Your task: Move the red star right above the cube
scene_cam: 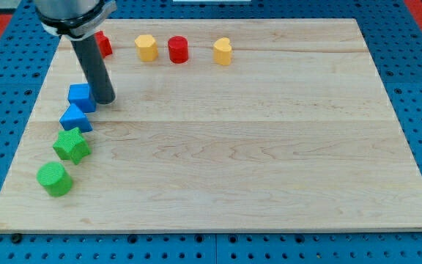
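- Nearest, at the view's bottom left: green plastic cylinder [54, 178] on the pale wooden board [255, 161].
- Just above it: green plastic star [72, 144], close to the cylinder.
- Next up: blue plastic wedge-like block [75, 117], exact shape unclear, touching or nearly touching the blue plastic cube [81, 96] above it.
- Dark rod of the arm planted immediately at the cube's right; my tip [104, 100] on the board, touching or a hair off the cube. No jaws on this tool, so nothing clenched, nothing held.
- Farthest, along the view's top: red block [103, 45], presumably the red star, half hidden behind the rod, well apart from the cube; then yellow hexagonal block [146, 48], red plastic cylinder [178, 50], yellow heart-like block [223, 51].
- Judgement: star not yet placed.
- Risk: tip so close to the cube could knock it aside on leaving, shifting the reference point.
- Risk: off-centre push could spin the star or slide it toward the yellow hexagonal block.
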